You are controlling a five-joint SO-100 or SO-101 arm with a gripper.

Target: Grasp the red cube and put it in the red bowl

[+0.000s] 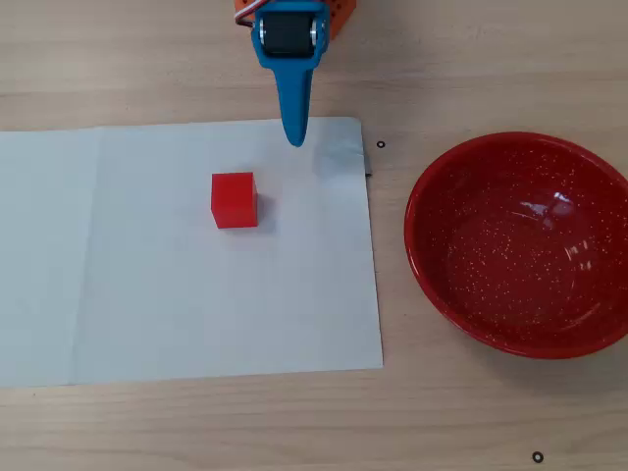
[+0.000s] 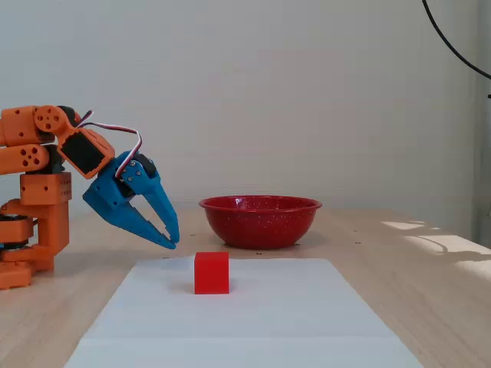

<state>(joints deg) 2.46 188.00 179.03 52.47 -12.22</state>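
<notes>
The red cube (image 1: 234,200) sits on a white sheet of paper (image 1: 137,294), left of the middle of the overhead view; in the fixed view the cube (image 2: 211,273) stands upright in the foreground. The red bowl (image 1: 461,211) is empty and rests on the wooden table to the right of the paper; it also shows in the fixed view (image 2: 259,222), behind the cube. My blue gripper (image 1: 294,140) hangs above the paper's far edge, beyond the cube and apart from it. In the fixed view the gripper (image 2: 173,241) points down, its jaws together and empty.
The orange arm base (image 2: 34,222) stands at the left of the fixed view. The white paper (image 2: 268,314) covers the table's left and middle. Small black marks (image 1: 381,145) dot the wood near the bowl. A black cable (image 2: 453,46) hangs at the upper right.
</notes>
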